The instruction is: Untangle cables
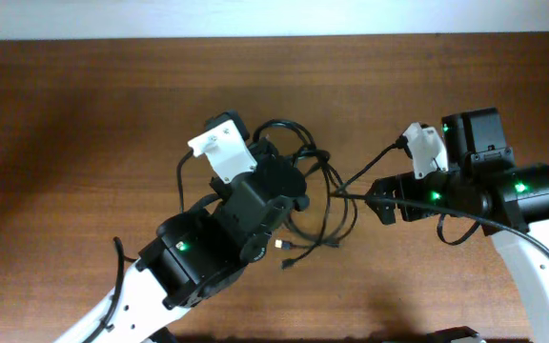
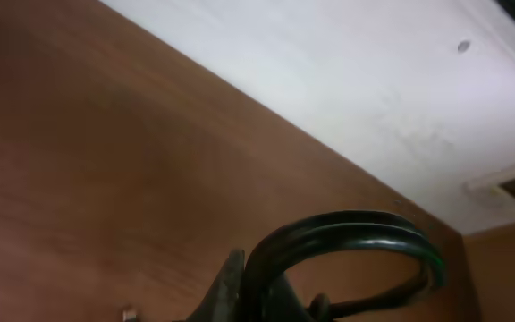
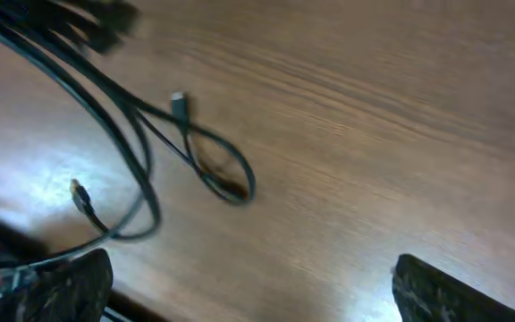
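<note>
The cables (image 1: 324, 205) hang as a tangle of thin black cords from my left gripper, above the middle of the table, with small plugs (image 1: 288, 247) at the near side. My left gripper (image 1: 291, 193) sits over the tangle's left part. In the left wrist view it (image 2: 250, 291) is shut on a cable loop (image 2: 356, 225) that arches up out of the fingers. My right gripper (image 1: 379, 202) is at the tangle's right edge. Seen from the right wrist, it (image 3: 253, 295) is open wide over bare wood, with a cable loop (image 3: 226, 174) and a yellowish plug (image 3: 80, 191) ahead to its left.
The brown wooden table (image 1: 84, 124) runs to a pale wall (image 1: 255, 17) at the back. A thicker black robot wire (image 1: 465, 224) loops beside the right arm.
</note>
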Available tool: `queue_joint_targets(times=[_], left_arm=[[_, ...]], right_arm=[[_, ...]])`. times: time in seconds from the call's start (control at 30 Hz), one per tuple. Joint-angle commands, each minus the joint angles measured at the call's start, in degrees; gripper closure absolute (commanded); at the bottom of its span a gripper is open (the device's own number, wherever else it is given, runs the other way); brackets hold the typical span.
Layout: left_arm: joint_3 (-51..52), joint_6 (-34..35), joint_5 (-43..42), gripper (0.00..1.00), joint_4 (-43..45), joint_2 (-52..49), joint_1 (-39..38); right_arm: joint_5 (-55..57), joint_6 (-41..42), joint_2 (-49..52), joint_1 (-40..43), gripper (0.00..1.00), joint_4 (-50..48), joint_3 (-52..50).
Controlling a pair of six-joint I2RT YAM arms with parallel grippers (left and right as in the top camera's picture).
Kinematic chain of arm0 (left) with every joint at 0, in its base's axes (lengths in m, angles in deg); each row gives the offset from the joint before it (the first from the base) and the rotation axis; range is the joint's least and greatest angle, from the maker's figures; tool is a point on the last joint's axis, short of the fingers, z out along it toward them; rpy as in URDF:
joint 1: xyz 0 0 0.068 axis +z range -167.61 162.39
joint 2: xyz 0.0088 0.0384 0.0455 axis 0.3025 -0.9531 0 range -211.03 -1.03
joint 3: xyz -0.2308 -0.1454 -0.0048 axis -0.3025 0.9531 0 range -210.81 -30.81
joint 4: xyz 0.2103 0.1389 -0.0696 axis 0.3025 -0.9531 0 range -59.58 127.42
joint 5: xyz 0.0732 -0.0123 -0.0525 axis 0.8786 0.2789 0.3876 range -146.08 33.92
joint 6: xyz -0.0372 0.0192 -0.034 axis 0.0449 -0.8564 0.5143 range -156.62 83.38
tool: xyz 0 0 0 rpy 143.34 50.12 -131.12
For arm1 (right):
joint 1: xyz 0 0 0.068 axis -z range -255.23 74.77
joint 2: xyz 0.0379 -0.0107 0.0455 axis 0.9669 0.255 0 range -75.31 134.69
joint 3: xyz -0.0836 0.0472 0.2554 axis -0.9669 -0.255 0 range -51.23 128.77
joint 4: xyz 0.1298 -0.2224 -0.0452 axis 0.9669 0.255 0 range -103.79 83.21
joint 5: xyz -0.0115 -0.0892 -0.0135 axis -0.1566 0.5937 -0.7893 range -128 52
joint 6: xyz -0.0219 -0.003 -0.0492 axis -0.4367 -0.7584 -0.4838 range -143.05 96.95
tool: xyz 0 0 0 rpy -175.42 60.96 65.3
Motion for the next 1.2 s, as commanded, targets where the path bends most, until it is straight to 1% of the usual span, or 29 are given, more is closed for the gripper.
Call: queue_joint_targets(times=[0.0,0.07,0.1,0.17,0.2,0.23,0.3,0.4,0.47,0.5,0.53,0.57,0.6,0.67,0.7,0.83,0.87,0.93,0.97,1.03,1.1,1.17], left_arm=[[-0.3,-2.3,-9.9,1.0,-1.4,-0.2,0.0],[-0.3,-7.6,-15.9,1.0,-1.4,-0.7,0.0],[-0.3,-13.7,-20.3,1.0,-0.8,-0.7,0.0],[-0.3,-18.2,-26.2,1.0,0.3,-0.7,0.0],[-0.3,-19.4,-28.0,1.0,1.0,-0.7,0.0],[-0.3,-19.4,-28.5,1.0,1.4,-0.7,0.0],[-0.3,-19.4,-28.6,1.0,1.5,-0.7,0.0],[-0.3,-19.4,-28.3,1.0,2.8,-0.7,0.0],[-0.4,-17.1,-28.4,1.0,5.0,-0.7,0.9],[-0.5,-15.6,-28.4,1.0,5.1,-0.5,2.3],[-0.5,-13.3,-28.4,1.0,5.1,-0.5,3.1],[-0.5,-11.8,-28.3,1.0,5.1,-0.5,3.7],[-0.5,-11.6,-28.4,1.0,5.2,-0.5,3.9],[-0.5,-11.6,-28.7,1.0,5.3,-0.5,3.9],[-0.5,-11.6,-29.5,1.0,5.4,-0.5,3.9],[-0.5,-11.6,-38.1,1.0,6.6,-0.5,3.9],[-0.5,-11.6,-38.9,1.0,6.6,-0.5,3.9],[-0.5,-11.6,-38.8,1.0,6.8,-0.5,3.9],[-0.5,-11.6,-37.3,1.0,7.0,-0.5,3.9],[-0.5,-11.6,-33.5,1.0,7.0,-0.5,3.9],[-0.4,-11.6,-28.1,1.0,5.4,-0.5,3.9],[-0.4,-11.6,-21.2,1.0,1.3,-0.5,3.9]], right_arm=[[-10.5,-8.5,0.0,-0.3,0.01,-0.4,0.4],[-13.6,-12.5,0.0,-0.3,0.01,-0.5,0.4],[-14.3,-14.5,0.0,-0.3,0.01,-0.6,0.4],[-14.7,-14.9,0.0,-0.3,0.01,-2.2,0.4],[-17.2,-18.3,0.0,-0.3,0.0,-2.4,0.4],[-19.2,-21.2,0.0,-0.3,0.02,-2.4,0.4],[-19.6,-23.2,0.0,-0.3,0.04,-2.4,0.4],[-22.4,-25.8,0.0,-0.3,0.08,-1.5,0.4],[-23.2,-28.4,0.0,-0.3,0.16,0.4,0.4],[-23.2,-28.4,0.0,-0.3,0.26,0.4,0.3],[-23.2,-28.4,0.0,-0.3,0.32,0.4,0.3],[-23.2,-28.4,0.0,-0.3,0.44,0.4,0.3],[-23.2,-28.3,0.0,-0.3,0.52,0.5,0.3],[-23.3,-28.3,0.0,-0.3,0.59,0.5,0.3],[-23.3,-28.3,0.0,-0.3,0.6,0.5,0.3],[-23.2,-28.3,0.0,-0.3,0.6,-0.8,0.3],[-23.2,-28.3,0.0,-0.3,0.6,-1.7,0.3],[-23.3,-28.3,0.0,-0.3,0.73,-1.6,0.3],[-23.2,-28.3,0.0,-0.3,0.86,-1.2,0.3],[-23.1,-28.3,0.0,-0.3,0.89,-0.2,0.3],[-23.0,-28.1,0.0,-0.3,0.96,0.6,0.3],[-23.0,-25.4,0.0,-0.3,0.96,0.8,0.3]])
